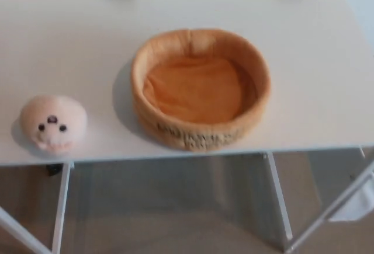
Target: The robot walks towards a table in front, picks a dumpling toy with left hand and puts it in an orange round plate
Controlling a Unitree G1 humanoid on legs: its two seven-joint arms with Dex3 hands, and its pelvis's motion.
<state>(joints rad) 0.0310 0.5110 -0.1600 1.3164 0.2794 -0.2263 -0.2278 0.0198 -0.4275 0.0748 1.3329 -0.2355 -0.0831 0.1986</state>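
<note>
Head view: dumpling toy (53, 123) left of orange plate (200, 86); hands unseen.

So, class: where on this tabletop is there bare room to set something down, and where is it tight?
The white table is bare right of the orange round plate, behind it to the far edge, and across the far left behind the dumpling toy. Tightest is the near edge, where both sit close.

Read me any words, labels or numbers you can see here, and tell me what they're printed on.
Orange round plate: one band of dark lettering on its front outer wall, too blurred to read.
Dumpling toy: only a face with dark dots, no text.
Table: no text or labels visible.
</note>
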